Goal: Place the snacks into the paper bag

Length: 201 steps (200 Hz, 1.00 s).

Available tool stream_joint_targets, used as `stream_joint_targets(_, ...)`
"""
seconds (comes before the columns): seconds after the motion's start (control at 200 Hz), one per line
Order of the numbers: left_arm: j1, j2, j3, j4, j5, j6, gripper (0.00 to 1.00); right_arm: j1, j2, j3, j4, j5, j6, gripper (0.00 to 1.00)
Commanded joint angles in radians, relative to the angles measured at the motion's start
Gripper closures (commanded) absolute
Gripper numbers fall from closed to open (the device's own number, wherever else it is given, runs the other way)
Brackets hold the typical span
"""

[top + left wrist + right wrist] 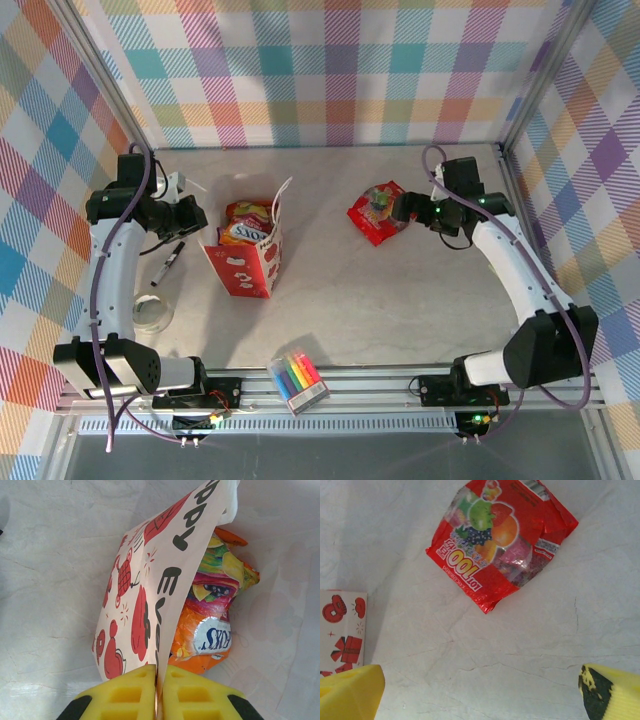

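Note:
The paper bag (245,265) stands left of the table's middle with its mouth open upward. Orange and red snacks (245,225) lie inside it. My left gripper (195,215) is shut on the bag's left rim. In the left wrist view its yellow fingers (125,697) pinch the bag's printed wall (145,605), and an orange FOX'S packet (210,640) lies just inside. A red snack packet (377,212) lies flat on the table to the right. My right gripper (408,208) stands open beside its right edge, holding nothing. In the right wrist view the red packet (502,540) lies beyond the spread fingers (350,695).
A black marker (168,263) and a clear round ring (152,315) lie left of the bag. A clear pack of coloured markers (297,380) sits at the near edge. Bare table separates the bag and the red packet. Checked walls enclose the table.

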Motion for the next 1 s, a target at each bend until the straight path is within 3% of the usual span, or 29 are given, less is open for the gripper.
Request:
stream_joint_targets(0.0, 0.012, -0.029, 0.024, -0.032, -0.005, 0.009, 0.89, -0.031, 0.032, -0.040, 0.071, -0.101, 0.078, 0.01)
stream_joint_targets(0.42, 0.013, -0.030, 0.023, -0.039, -0.009, 0.013, 0.88, -0.121, 0.155, -0.164, 0.282, -0.207, 0.198, 0.01)
stream_joint_targets(0.79, 0.013, -0.036, 0.013, -0.037, -0.015, 0.014, 0.88, -0.127, 0.321, -0.142, 0.407, -0.219, 0.295, 0.01)
stream_joint_targets(1.0, 0.012, -0.031, 0.014, -0.039, -0.019, 0.019, 0.88, -0.130, 0.416, -0.103, 0.453, -0.262, 0.276, 0.01)
